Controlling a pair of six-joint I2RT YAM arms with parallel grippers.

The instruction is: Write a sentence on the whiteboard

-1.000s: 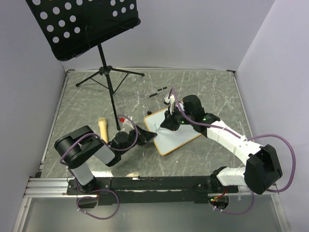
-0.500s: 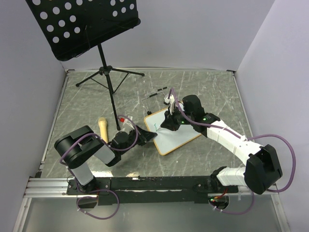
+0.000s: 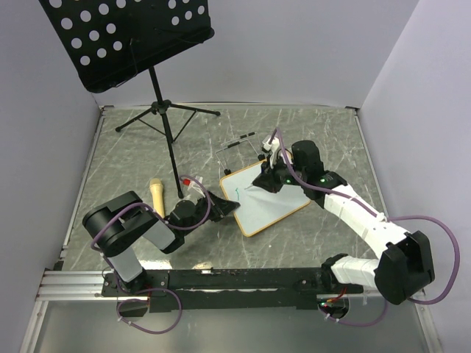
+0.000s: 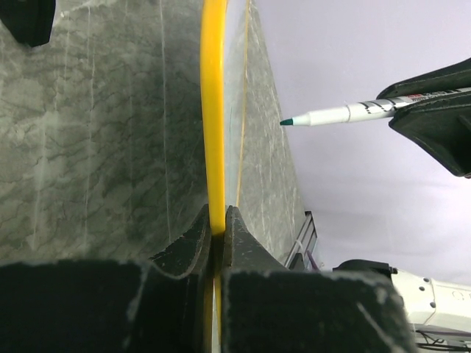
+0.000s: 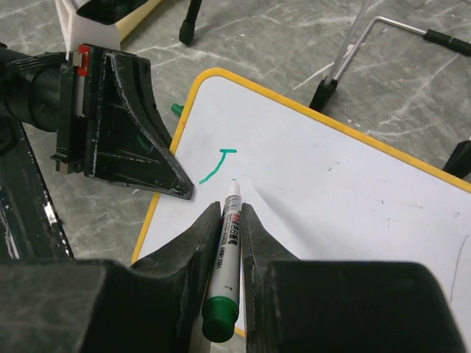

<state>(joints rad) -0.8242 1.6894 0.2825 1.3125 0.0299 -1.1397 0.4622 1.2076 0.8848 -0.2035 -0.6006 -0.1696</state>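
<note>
The whiteboard [image 3: 274,209], white with a yellowish frame, lies on the grey marble table between the two arms. My left gripper [image 3: 227,207] is shut on its left frame edge [image 4: 213,110], and the jaws pinch the rim [image 4: 218,224]. My right gripper [image 5: 230,209] is shut on a white marker with a green end cap [image 5: 228,250]. It hovers over the board's upper left part [image 3: 262,182]. The left wrist view shows the marker [image 4: 346,114] with its green tip clear of the board. A short green stroke [image 5: 215,165] is drawn near the board's corner.
A black perforated music stand [image 3: 129,37] rises at the back left, and its tripod legs [image 3: 165,118] spread over the table. A wire stand [image 3: 237,143] lies just behind the board. A tan wooden-handled object [image 3: 157,195] lies left of my left gripper. Walls close in both sides.
My right gripper has drawn back to the right with the marker, away from the green stroke. The left gripper and the board have not moved.
</note>
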